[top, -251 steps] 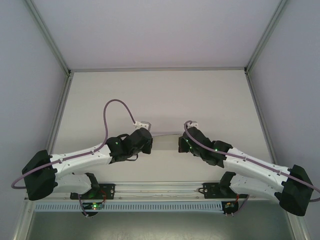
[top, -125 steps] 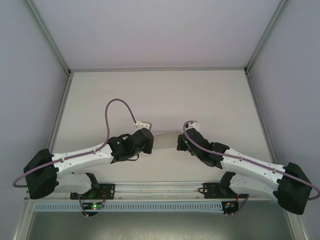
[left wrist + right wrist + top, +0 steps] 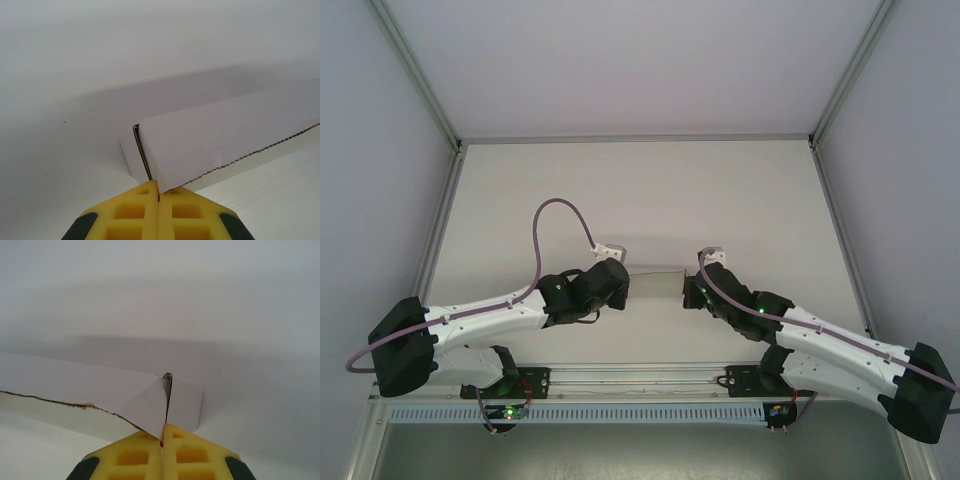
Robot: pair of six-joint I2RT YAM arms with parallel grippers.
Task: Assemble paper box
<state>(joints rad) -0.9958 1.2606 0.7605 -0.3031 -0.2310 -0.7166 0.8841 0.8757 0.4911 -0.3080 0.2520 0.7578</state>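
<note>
The paper box [image 3: 225, 135] is part-formed, one long wall raised; left gripper [image 3: 158, 192] and right gripper [image 3: 163, 434] each clench an end fold; closing likely remains.

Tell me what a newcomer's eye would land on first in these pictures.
Near the middle of the table, the left claw and the right claw face each other, each shut on one end of a white paper box held between them. Up close, the yellow fingers pinch a thin folded wall of the box, which has a finely jagged cut edge.
</note>
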